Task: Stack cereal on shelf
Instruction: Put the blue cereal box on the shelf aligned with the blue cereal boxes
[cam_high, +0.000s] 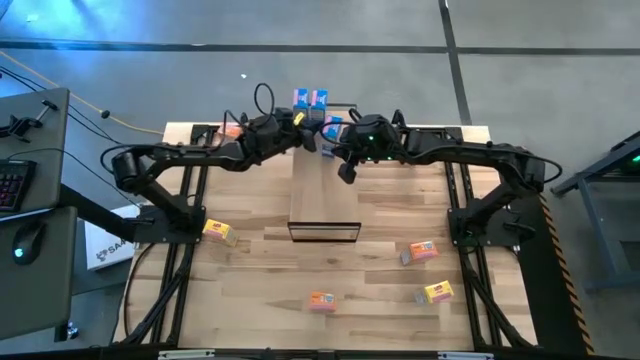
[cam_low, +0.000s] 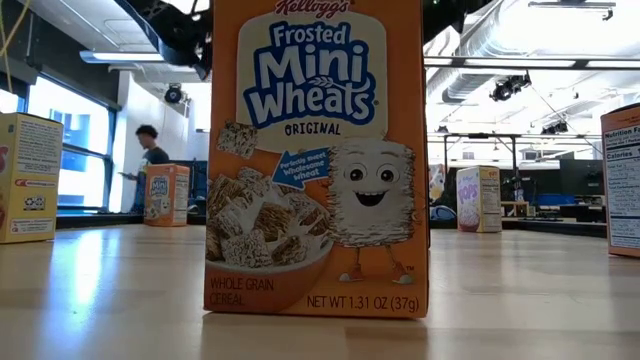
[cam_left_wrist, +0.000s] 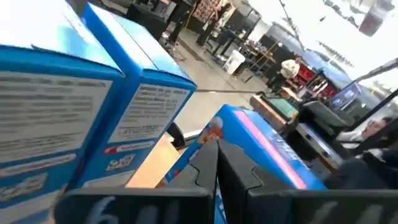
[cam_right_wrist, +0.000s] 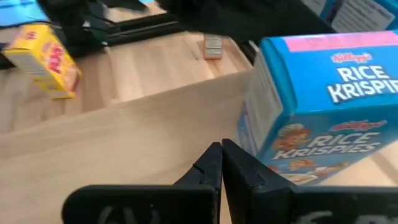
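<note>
Slatted light wood makes up the desk (cam_high: 260, 300), with grey floor around it. On it the shelf (cam_high: 322, 195) runs from the middle toward the far edge. Two blue cereal boxes (cam_high: 310, 98) stand upright at its far end, and a third blue box (cam_right_wrist: 314, 106), a Rice Krispies one, sits just beside them. Both hands meet there: the left hand (cam_high: 300, 128) has its fingers pressed together, gripping nothing, close to the blue boxes; the right hand (cam_high: 345, 170) is likewise closed and empty, just beside the Rice Krispies box. Loose on the desk are a yellow box (cam_high: 220, 232) at left, an orange-red box (cam_high: 321, 300) near the front, and another orange-red box (cam_high: 423, 251) and yellow box (cam_high: 438, 292) at right.
</note>
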